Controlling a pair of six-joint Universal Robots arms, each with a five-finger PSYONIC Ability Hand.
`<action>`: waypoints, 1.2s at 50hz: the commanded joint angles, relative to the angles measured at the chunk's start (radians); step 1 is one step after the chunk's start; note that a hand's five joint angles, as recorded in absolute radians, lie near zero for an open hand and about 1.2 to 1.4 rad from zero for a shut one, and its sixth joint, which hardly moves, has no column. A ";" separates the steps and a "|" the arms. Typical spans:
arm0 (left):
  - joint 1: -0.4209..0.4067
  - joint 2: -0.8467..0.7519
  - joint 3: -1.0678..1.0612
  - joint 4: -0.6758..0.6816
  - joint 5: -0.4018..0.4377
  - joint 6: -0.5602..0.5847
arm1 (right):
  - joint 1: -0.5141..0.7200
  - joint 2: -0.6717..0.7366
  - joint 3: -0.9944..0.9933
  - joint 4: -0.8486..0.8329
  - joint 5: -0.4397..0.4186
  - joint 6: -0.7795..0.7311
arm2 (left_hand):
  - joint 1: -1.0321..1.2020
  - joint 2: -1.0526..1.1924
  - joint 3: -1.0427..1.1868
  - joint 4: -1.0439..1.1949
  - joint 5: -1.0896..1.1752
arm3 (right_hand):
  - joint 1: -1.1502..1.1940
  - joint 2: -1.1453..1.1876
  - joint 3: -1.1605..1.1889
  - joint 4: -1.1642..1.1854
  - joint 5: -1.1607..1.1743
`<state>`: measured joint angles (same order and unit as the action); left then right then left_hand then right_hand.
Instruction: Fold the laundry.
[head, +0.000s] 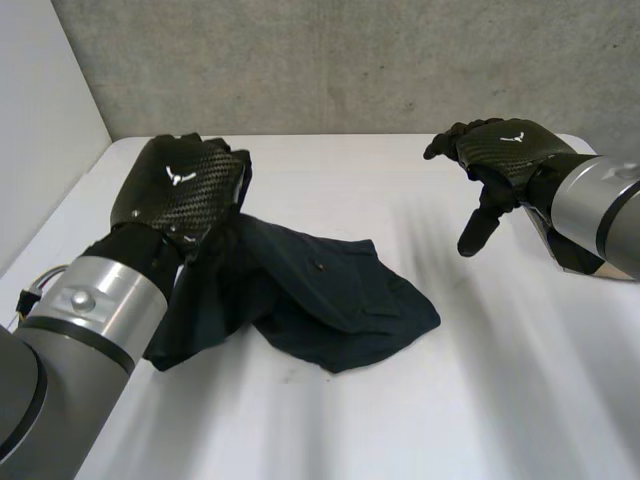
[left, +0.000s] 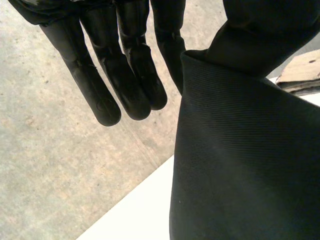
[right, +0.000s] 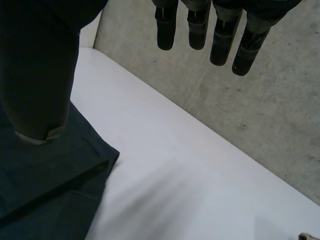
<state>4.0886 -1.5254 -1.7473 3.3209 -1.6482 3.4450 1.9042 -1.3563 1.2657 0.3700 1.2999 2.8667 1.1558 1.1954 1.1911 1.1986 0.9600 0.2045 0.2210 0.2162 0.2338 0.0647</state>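
dark cloth (head: 330, 290): lying crumpled left of centre on the desk (head: 500, 380), with its near-left end hanging lifted.
handling: I am judging it soft, light and limp; it will sag, so I am favouring a corner or hem.
left robot hand (head: 185, 190): seemingly pinching the lifted end between thumb and straight fingers.
right robot hand (head: 505, 155): hovering well apart from the cloth, fingers hanging straight, carrying nothing.

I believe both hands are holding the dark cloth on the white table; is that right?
Not quite: in the head view the left hand alone holds the dark cloth; the right hand hangs open over the white table, clear of it.
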 joint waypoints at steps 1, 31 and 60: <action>-0.002 0.005 -0.034 0.002 -0.002 -0.003 | 0.030 -0.131 0.153 -0.029 -0.013 0.071 | 0.240 0.201 0.205 0.198 0.262 | -0.030 -0.046 -0.042 -0.059 -0.065; -0.005 0.080 -0.001 -0.004 -0.005 -0.059 | 0.343 0.270 0.271 -0.556 0.257 0.376 | 0.240 0.201 0.205 0.198 0.262 | 0.352 0.335 0.340 0.322 0.317; -0.004 0.319 0.442 -0.316 0.004 -0.075 | 0.156 -0.435 -0.155 0.061 0.085 -0.182 | 0.240 0.201 0.205 0.198 0.262 | 1.192 1.175 1.180 1.162 1.157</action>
<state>4.0844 -1.2869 -1.4046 3.1190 -1.6436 3.3724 2.0761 -1.7064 1.2373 0.2448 1.4010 2.7017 1.1558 1.1978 1.1935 1.1990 0.9600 0.9889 1.1747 1.1817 1.1862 0.9884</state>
